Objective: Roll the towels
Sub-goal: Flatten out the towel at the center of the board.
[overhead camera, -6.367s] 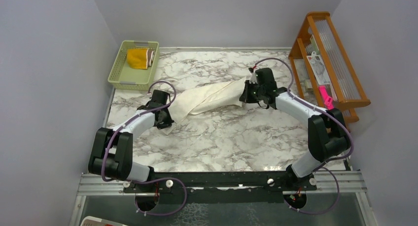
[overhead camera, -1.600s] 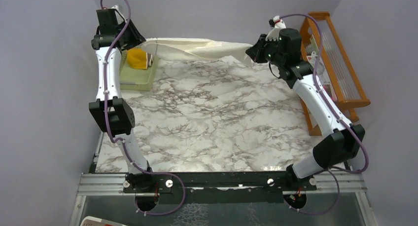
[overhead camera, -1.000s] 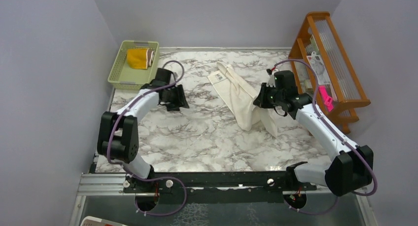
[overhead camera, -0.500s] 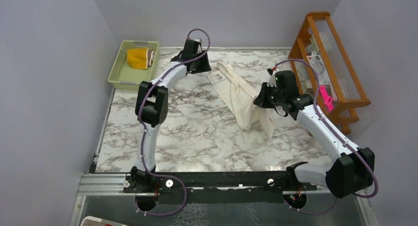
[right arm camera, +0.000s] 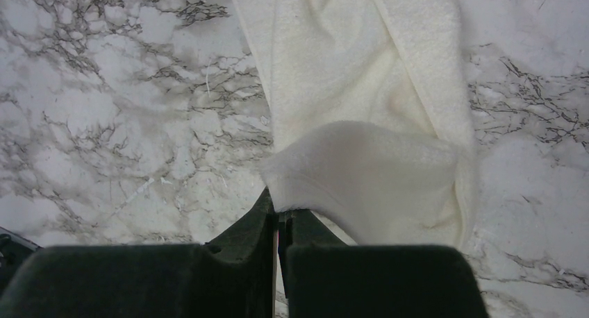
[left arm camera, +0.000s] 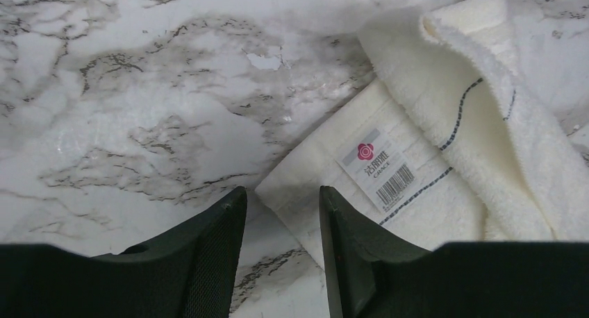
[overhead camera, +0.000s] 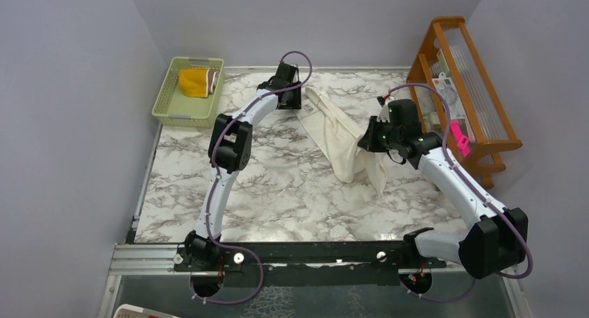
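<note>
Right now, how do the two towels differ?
The cream towel lies stretched and crumpled on the marble table; the brown-and-yellow towel sits bundled compactly in the green basket. The right tool pinches the cream towel; no tool touches the brown-and-yellow towel. Both are soft cloth.

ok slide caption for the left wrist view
Open left hand at the labelled corner of the cream towel on marble table
</note>
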Robot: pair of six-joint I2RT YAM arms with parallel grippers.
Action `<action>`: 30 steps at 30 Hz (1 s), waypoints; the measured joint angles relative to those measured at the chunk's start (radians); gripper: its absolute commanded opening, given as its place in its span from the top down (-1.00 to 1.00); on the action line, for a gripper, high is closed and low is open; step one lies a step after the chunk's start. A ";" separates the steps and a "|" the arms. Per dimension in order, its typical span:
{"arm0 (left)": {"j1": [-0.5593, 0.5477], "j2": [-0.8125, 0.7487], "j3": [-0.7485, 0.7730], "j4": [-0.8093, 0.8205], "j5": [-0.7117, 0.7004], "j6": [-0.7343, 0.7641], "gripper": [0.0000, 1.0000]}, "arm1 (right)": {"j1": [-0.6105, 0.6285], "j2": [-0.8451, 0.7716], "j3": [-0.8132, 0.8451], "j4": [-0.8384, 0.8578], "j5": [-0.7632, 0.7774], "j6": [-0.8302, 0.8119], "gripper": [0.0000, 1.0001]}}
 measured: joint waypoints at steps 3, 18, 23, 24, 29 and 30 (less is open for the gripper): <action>-0.002 0.002 0.000 0.000 -0.017 0.019 0.26 | 0.000 -0.003 -0.002 0.000 0.000 0.000 0.99; 0.005 0.012 -0.017 0.053 -0.056 0.068 1.00 | 0.000 -0.029 -0.007 -0.011 0.002 0.000 0.99; 0.070 -0.079 -0.160 0.083 -0.006 0.047 1.00 | 0.000 -0.029 -0.003 -0.016 0.008 -0.008 0.99; 0.100 -0.110 -0.201 0.076 0.002 0.041 1.00 | 0.000 -0.029 0.001 -0.016 0.010 -0.008 0.99; 0.295 -0.338 -0.417 0.053 0.034 0.002 1.00 | 0.000 -0.028 0.049 0.001 0.012 -0.007 0.99; 0.348 -0.429 -0.473 0.045 0.033 -0.003 1.00 | 0.000 -0.032 0.054 0.014 0.018 -0.008 0.99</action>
